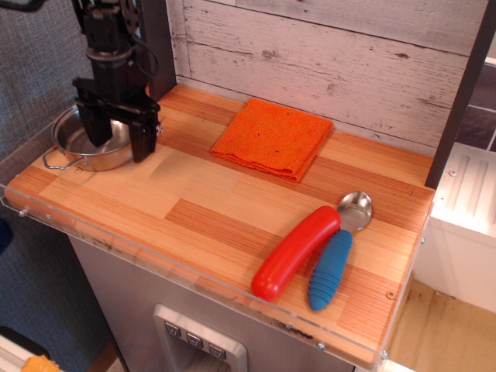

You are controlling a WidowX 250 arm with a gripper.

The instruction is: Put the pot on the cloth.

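Note:
The shiny steel pot (77, 143) sits at the far left of the wooden table, one wire handle sticking out toward the front left. My black gripper (119, 139) is open and low over the pot's right rim, one finger (97, 128) inside the bowl and the other finger (143, 139) outside it on the right. It hides the pot's right side. Whether a finger touches the rim I cannot tell. The orange cloth (272, 137) lies flat at the back middle, well right of the pot.
A red sausage-shaped handle (296, 252) and a metal spoon with a blue handle (335, 257) lie near the front right. A clear plastic lip (116, 246) runs along the table's front edge. A wooden plank wall (333, 54) stands behind.

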